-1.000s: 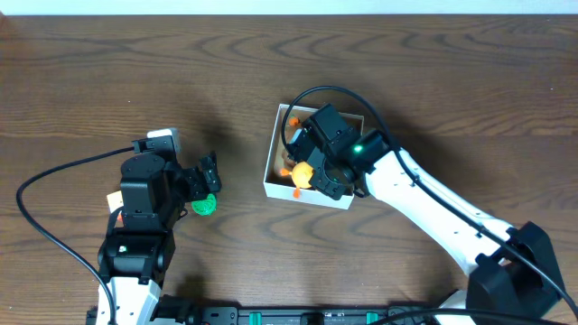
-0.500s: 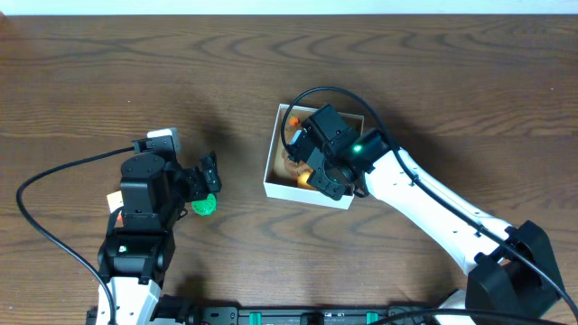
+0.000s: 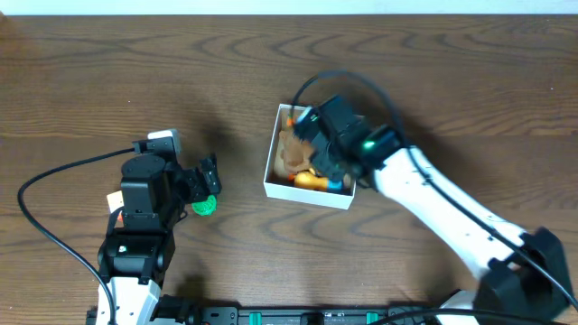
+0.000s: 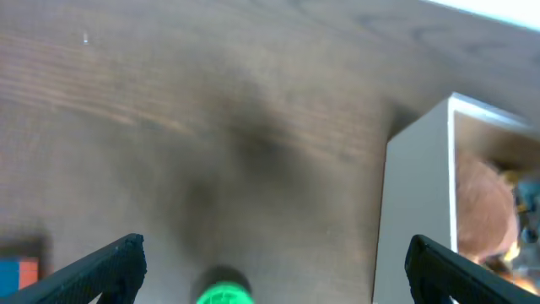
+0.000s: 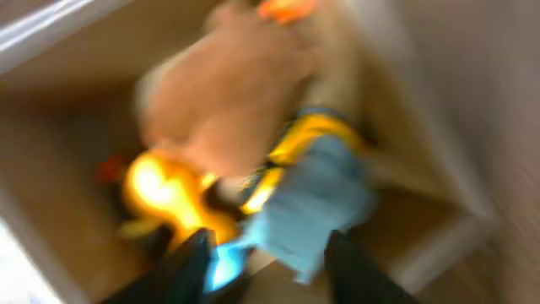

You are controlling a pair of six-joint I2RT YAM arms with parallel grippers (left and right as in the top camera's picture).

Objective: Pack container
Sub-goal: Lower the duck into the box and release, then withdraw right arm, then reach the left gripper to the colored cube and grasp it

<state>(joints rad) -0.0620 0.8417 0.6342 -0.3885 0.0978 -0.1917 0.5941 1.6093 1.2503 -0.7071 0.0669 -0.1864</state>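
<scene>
2 claws are in view. The right claw (image 3: 329, 171) hangs over the container (image 3: 270, 161), well above the toys. In its wrist view its 2 dark fingers (image 5: 190, 263) stand a moderate way apart, with bare tan floor showing through part of the gap, and they close on nothing. That view is badly blurred. Just beyond the fingertips lies a light blue toy (image 5: 325, 203), and to its left a yellow-orange toy (image 5: 164, 198). Behind both sits a tan plush lump (image 5: 228, 93). From above, the yellow-orange toy (image 3: 312, 181) lies along the near wall of the container, and the plush lump (image 3: 291, 155) fills the left half. The container is a small square white box with a tan inside, near the middle of the brown wooden table (image 3: 135, 72).

The left claw (image 4: 274, 245) is spread wide, 1 finger at each lower corner of its wrist view, and it holds nothing. A green ball (image 4: 224, 295) rests on the table between the fingers, close to the lower edge. From above the ball (image 3: 205, 206) lies just beside the left claw (image 3: 211, 179), well apart from the container. The container's white side wall (image 4: 418, 211) rises at the right of that wrist view.
</scene>
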